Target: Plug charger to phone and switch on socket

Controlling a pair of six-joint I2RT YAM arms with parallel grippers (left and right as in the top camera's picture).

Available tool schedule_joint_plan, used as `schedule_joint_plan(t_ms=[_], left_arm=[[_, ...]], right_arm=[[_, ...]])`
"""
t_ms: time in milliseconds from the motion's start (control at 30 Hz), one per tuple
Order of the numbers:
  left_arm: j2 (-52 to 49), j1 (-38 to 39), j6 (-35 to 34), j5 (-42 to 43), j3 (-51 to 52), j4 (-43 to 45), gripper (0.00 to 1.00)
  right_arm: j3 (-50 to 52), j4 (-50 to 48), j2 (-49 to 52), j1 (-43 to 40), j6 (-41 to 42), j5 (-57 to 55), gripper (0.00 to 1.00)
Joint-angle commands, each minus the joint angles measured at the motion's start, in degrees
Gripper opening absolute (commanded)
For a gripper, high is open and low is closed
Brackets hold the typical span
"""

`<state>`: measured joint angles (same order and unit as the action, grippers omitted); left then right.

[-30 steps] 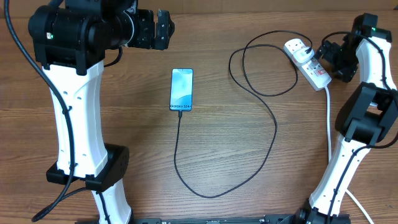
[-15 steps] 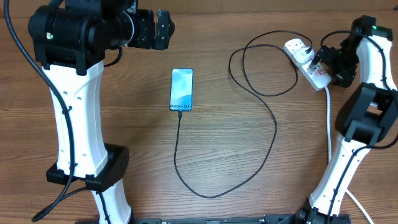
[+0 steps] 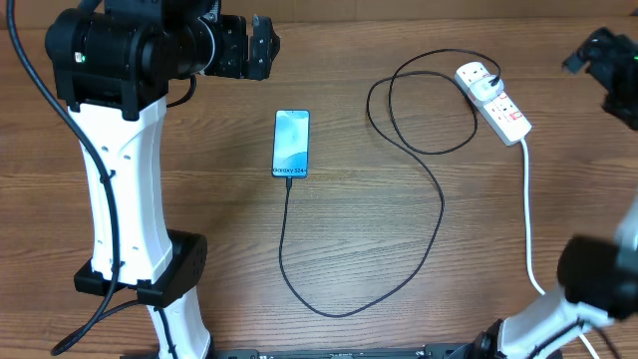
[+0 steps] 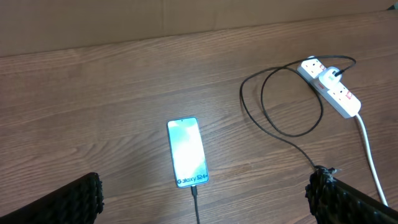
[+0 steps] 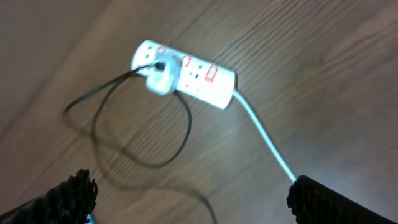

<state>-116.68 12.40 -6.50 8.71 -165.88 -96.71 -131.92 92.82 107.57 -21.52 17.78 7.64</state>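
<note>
Left hand (image 4: 208,194) and right hand (image 5: 202,196) gaped empty; I judged the socket (image 5: 186,76) wanted its stiff switch (image 5: 210,73) pressed straight down.

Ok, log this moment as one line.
cable: looks plugged into phone | power strip: plug in, switch unclear | left gripper: open, away from phone | right gripper: open, off strip
</note>
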Motion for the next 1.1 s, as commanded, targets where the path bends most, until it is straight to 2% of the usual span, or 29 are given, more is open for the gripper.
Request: schedule_joint_plan(t_ms=[0, 267, 567, 867, 1067], left_arm=[[-0.2, -0.1, -0.3, -0.3, 0.0, -0.1, 1.00], [-0.2, -0.1, -0.3, -0.3, 0.0, -0.1, 1.00], [-0.2, -0.1, -0.3, -0.3, 0.0, -0.1, 1.00], [-0.2, -0.1, -0.3, -0.3, 0.0, -0.1, 1.00], [-0.2, -0.1, -0.3, -0.3, 0.0, -0.1, 1.00]], right_arm=[[-0.3, 2.2, -3.9, 1.6, 0.4, 0.1, 1.00], [3.4, 4.2, -15.5, 7.9, -0.2, -0.1, 1.00], [16.9, 4.2, -29.1, 17.1, 0.3, -0.1, 1.00], [33.4, 3.9, -43.9, 18.1, 0.2, -1.0, 1.00], [35.6, 4.2, -46.2, 18.1, 0.2, -0.5, 1.00]])
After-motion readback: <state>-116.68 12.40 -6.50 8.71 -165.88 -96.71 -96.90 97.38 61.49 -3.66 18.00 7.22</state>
